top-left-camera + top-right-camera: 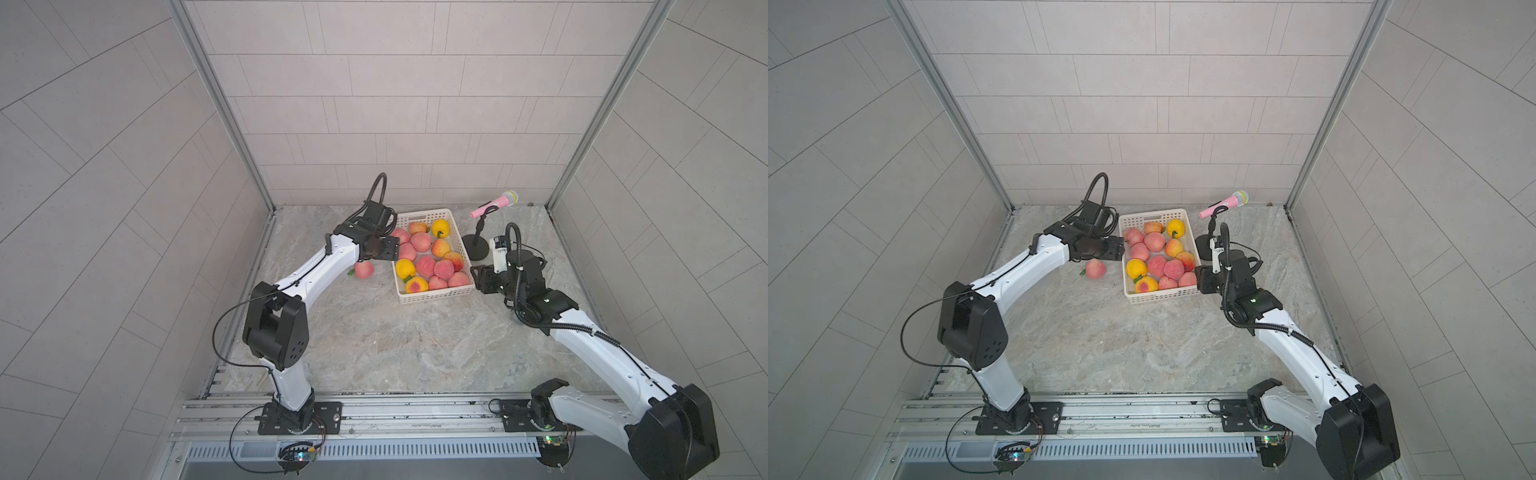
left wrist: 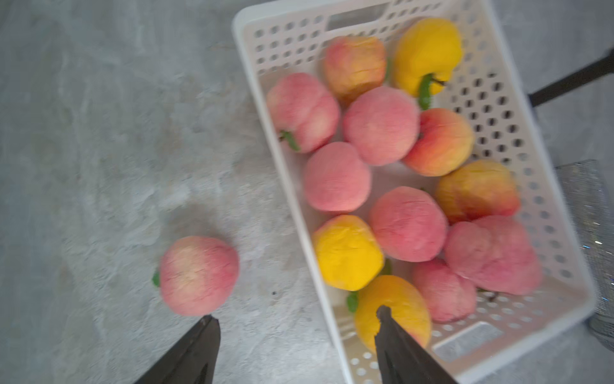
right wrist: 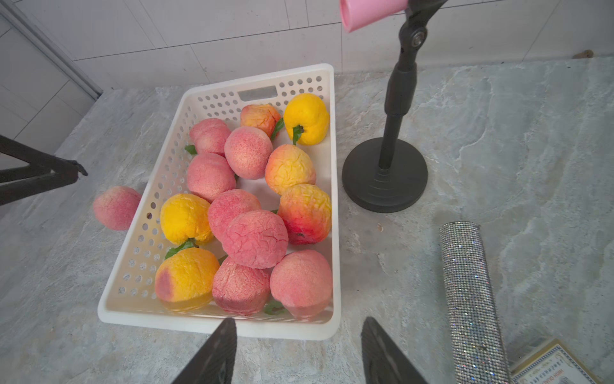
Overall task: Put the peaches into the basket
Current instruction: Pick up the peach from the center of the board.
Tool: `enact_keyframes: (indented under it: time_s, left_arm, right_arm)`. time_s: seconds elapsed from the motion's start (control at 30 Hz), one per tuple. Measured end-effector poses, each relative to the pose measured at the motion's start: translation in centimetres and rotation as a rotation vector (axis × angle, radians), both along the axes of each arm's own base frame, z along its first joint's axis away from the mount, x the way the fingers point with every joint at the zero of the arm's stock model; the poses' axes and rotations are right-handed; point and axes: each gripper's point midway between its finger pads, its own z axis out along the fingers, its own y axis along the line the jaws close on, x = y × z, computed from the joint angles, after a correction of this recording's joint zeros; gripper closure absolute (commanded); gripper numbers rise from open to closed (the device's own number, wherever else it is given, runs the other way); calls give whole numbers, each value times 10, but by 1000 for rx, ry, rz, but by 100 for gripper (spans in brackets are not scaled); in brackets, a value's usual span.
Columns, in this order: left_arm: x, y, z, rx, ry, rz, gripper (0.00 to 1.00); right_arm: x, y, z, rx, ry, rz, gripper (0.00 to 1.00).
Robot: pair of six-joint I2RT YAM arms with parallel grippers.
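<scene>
Thirteen of the peaches (image 3: 255,237) were already piled in the basket (image 3: 159,186), by my count. Most were pink, three were yellow or yellow-orange, and a few had an orange-red blush. One pink one rode on top of the others near the middle. The basket sat toward the back of the marble-look surface (image 1: 374,332), with a slot handle showing at its far end.

One pink peach (image 1: 364,269) was left outside. It lay on the surface just beside the basket's left long wall, not touching it, with a bit of green leaf poking out.

The left gripper (image 2: 297,319) hung over that left wall with its jaws spread and nothing between them. In the left wrist view, one fingertip (image 2: 211,324) sat right by the loose peach and the other was over the yellow-orange one in the basket's corner. That view was a bit blurry.

The right gripper (image 3: 299,322) was parked just off the basket's near right corner, jaws apart and empty too.

Other stuff: a pink microphone (image 1: 494,203) sat on a black stand (image 1: 476,249) to the right of the basket. A glittery silver roll (image 3: 471,299) lay on the surface beside the right gripper.
</scene>
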Motion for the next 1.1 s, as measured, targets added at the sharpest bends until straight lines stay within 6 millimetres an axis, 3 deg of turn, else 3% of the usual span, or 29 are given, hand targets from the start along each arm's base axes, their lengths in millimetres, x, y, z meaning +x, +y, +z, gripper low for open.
enact_keyframes:
  time_s: [0.13,0.27,0.5,0.67,0.87,1.1]
  left_arm:
    - [1,47,-24,15,66,101,10]
    - [2,68,-36,-23,105,166,6]
    - [0,60,-55,-72,141,260,7]
    - [3,47,-71,-70,154,301,12]
    - [12,49,-93,-48,183,361,14]
    - [21,51,-95,-40,174,383,17]
  right_arm:
    - [-3,22,-1,37,7,93,38]
    - [-9,45,-11,47,39,182,38]
    - [-11,55,-21,45,69,226,37]
    - [-11,55,-22,43,70,229,37]
    - [-11,55,-22,40,67,232,37]
    - [-11,56,-22,40,66,233,37]
